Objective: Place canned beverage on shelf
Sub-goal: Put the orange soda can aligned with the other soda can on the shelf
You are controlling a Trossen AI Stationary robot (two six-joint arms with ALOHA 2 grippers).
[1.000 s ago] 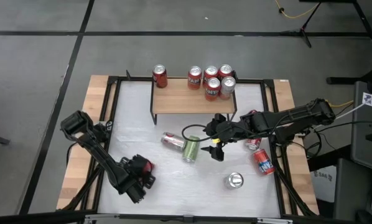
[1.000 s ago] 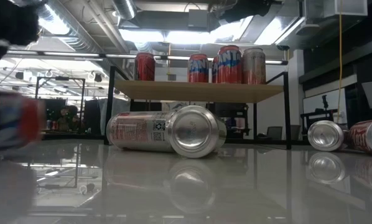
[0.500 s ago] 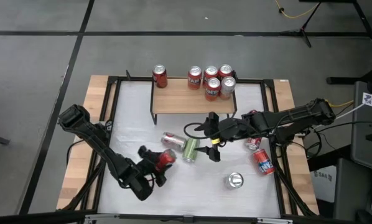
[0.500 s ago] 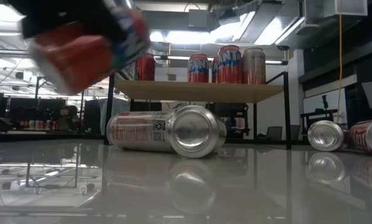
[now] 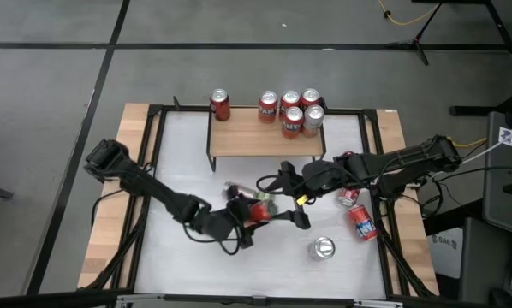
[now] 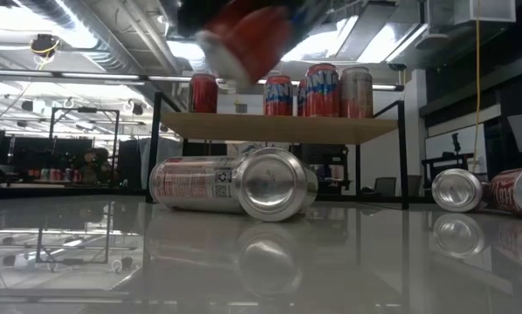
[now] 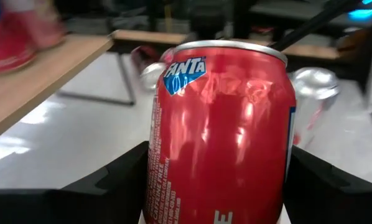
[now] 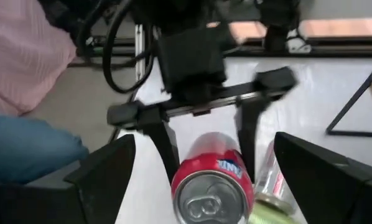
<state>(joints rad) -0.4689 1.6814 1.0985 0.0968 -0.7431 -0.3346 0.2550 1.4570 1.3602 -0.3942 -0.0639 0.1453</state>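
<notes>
The left pincer [image 5: 254, 211] pinched a red can [image 7: 220, 134] between its fingers, held above mid-bench [image 5: 179, 162], in front of the shelf [image 5: 256, 139]. The right pincer [image 5: 292, 198] hung spread just beside it, near two cans [image 6: 235, 183] lying on the bench. Six cans [image 5: 290, 109] stood on the shelf. A person [image 8: 24, 106] showed beyond the bench.

Bright ceiling lights [image 6: 200, 52] are glaring overhead and mirroring in the glossy bench [image 6: 113, 262]. The held red can [image 6: 248, 39] is smearing with motion blur; the shelf [image 7: 30, 81] is appearing soft.
</notes>
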